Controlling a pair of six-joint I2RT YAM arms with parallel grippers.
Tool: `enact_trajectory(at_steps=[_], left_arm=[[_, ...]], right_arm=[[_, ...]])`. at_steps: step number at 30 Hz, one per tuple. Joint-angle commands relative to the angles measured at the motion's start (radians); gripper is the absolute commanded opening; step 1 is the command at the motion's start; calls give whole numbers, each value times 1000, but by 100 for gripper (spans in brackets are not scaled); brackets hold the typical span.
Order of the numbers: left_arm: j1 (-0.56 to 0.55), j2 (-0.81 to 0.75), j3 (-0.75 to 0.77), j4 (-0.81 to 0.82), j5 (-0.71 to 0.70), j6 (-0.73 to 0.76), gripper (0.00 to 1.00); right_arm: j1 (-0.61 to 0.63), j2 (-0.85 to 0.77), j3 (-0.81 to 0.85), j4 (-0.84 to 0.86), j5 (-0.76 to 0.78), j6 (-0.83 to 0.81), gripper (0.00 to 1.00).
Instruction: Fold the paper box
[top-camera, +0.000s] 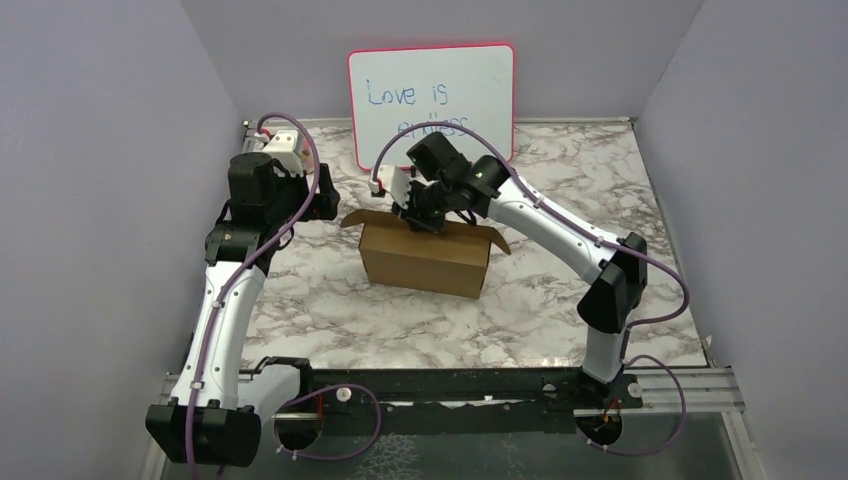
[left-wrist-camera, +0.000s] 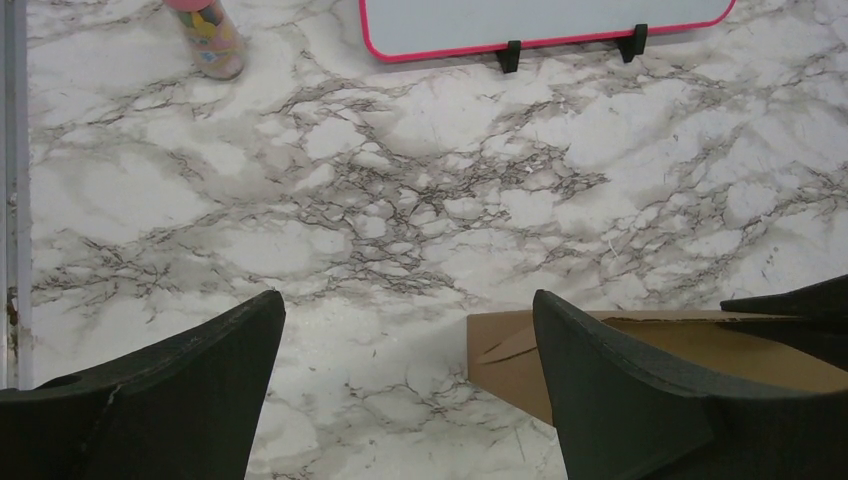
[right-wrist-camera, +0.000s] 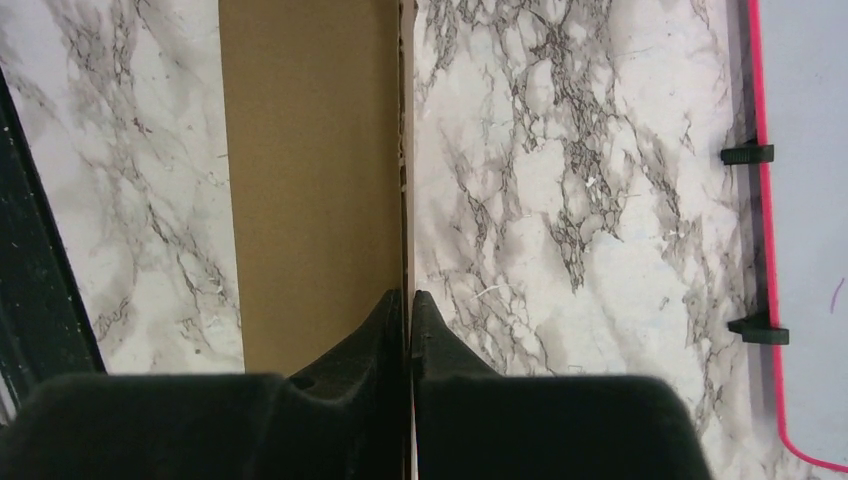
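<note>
The right gripper (right-wrist-camera: 408, 296) pinched the paper box (top-camera: 425, 258) at its rim, and the left gripper (left-wrist-camera: 408, 300), spread wide alongside, would do best folding the end flap (top-camera: 355, 217) squarely.

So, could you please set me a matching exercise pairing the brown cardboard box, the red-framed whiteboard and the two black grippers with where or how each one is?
Things:
1. brown cardboard box
2. red-framed whiteboard
3. left gripper
4. right gripper

Places or states:
A. stands at the far edge, handwriting on it
B. fingers wide apart, nothing between them
C. mid marble table, top open, end flaps sticking out
D. pinched shut on the box's top edge

Pairs: 1-C, 2-A, 3-B, 4-D.
</note>
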Motion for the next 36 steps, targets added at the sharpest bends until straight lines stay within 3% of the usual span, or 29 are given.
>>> enact_trajectory(at_steps=[1, 9, 17, 27, 36], left_arm=[[-6, -13, -12, 27, 46, 28, 94], [-7, 3, -34, 59, 241, 79, 94], [-6, 15, -39, 60, 289, 136, 94], [-9, 33, -70, 60, 330, 149, 91], [-10, 51, -64, 49, 390, 141, 84]], right_arm=[[-1, 49, 45, -86, 21, -22, 11], [-1, 16, 51, -34, 43, -11, 35], [-1, -156, -88, 175, 184, 102, 65], [-1, -473, -371, 277, 419, 415, 71], [-1, -710, -575, 190, 611, 638, 70]])
